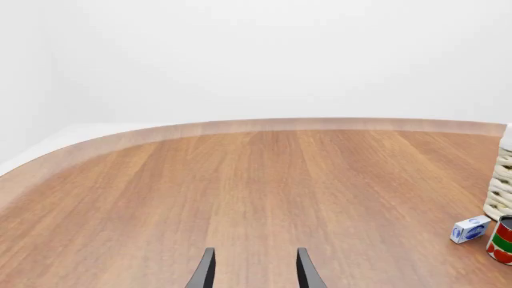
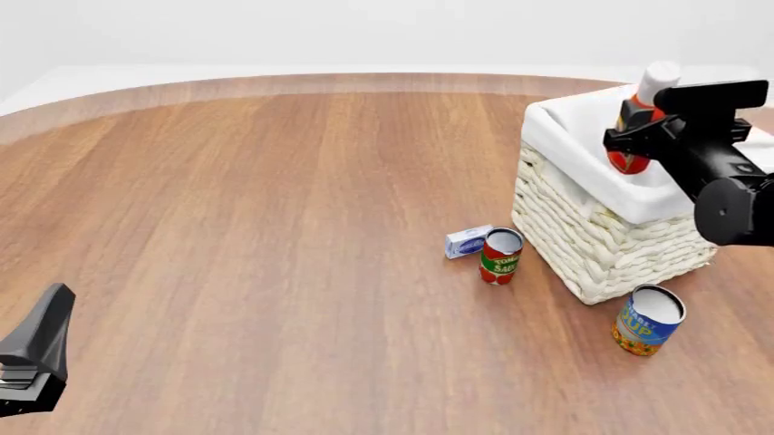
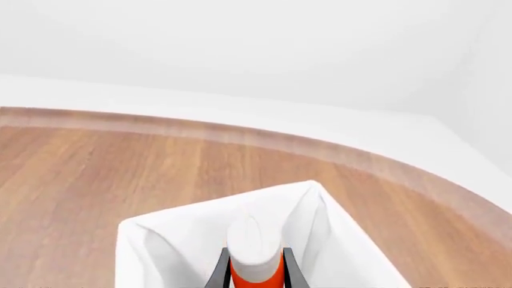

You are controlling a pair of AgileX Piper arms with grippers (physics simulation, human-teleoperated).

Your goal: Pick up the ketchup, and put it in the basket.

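Right fingers [image 3: 256, 273] grip the ketchup [image 2: 633, 122] over the basket [image 2: 604, 227]; left fingers [image 1: 253, 270] parted above bare table [image 1: 240, 192].

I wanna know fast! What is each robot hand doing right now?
Left gripper: jaws open, holding nothing.
Right gripper: jaws closed on the ketchup, over the basket.
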